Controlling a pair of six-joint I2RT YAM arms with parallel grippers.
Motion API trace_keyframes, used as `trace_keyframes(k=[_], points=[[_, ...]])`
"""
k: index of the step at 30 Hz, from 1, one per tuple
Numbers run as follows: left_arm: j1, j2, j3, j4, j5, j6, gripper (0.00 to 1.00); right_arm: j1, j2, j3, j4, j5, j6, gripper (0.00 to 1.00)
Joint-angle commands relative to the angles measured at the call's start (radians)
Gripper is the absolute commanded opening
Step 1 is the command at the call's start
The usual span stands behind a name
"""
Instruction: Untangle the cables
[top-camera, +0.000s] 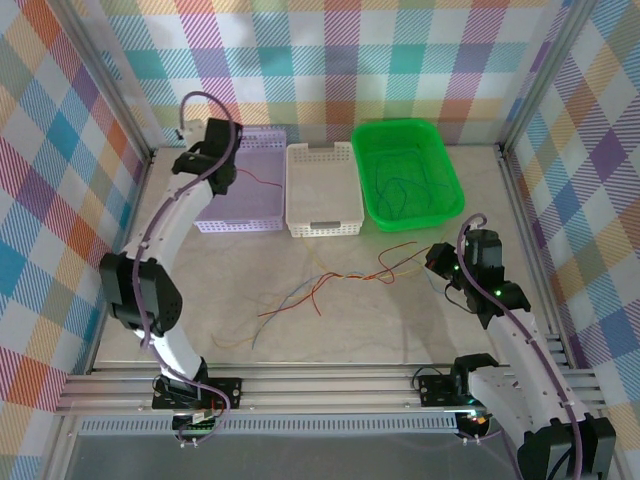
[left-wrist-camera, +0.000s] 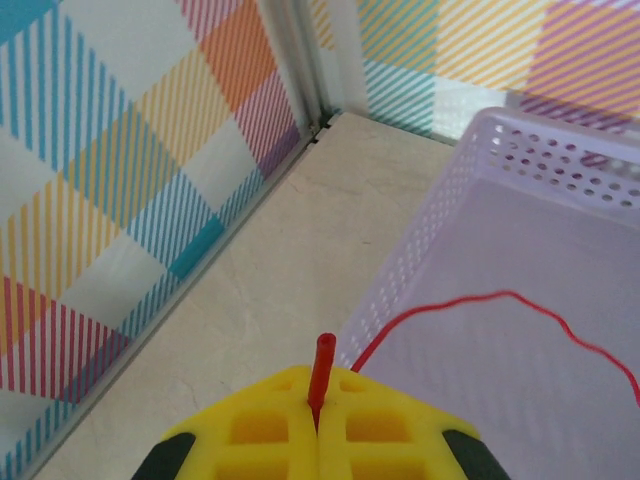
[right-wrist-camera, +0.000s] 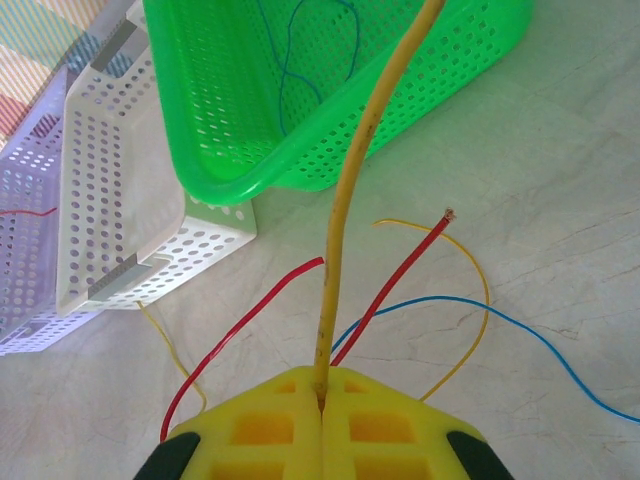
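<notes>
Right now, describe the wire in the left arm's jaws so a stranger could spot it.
At the far side of the table, find the lilac basket, leftmost of three. A thin red wire trails into it from the left gripper, whose jaws pinch its end. It is the only wire there; the other red wires lie tangled on the table.

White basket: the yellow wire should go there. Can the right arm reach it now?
Probably yes. Only low loose wires lie between the right gripper, shut on the yellow wire, and the white basket; the green basket sits beside the way, not across it.
</notes>
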Motion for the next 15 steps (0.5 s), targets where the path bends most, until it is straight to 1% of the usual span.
trace_keyframes(k=[1, 7, 15], points=[[-0.056, 0.080, 0.063, 0.003, -0.103, 0.066, 0.00, 0.011, -0.013, -0.008, 0.036, -0.016, -0.024, 0.00], [-0.069, 0.195, 0.110, -0.028, -0.115, 0.062, 0.00, 0.020, -0.020, -0.010, 0.033, -0.029, -0.027, 0.00], [-0.074, 0.343, 0.184, -0.048, -0.082, 0.061, 0.00, 0.042, -0.019, -0.019, 0.047, -0.031, -0.026, 0.00]])
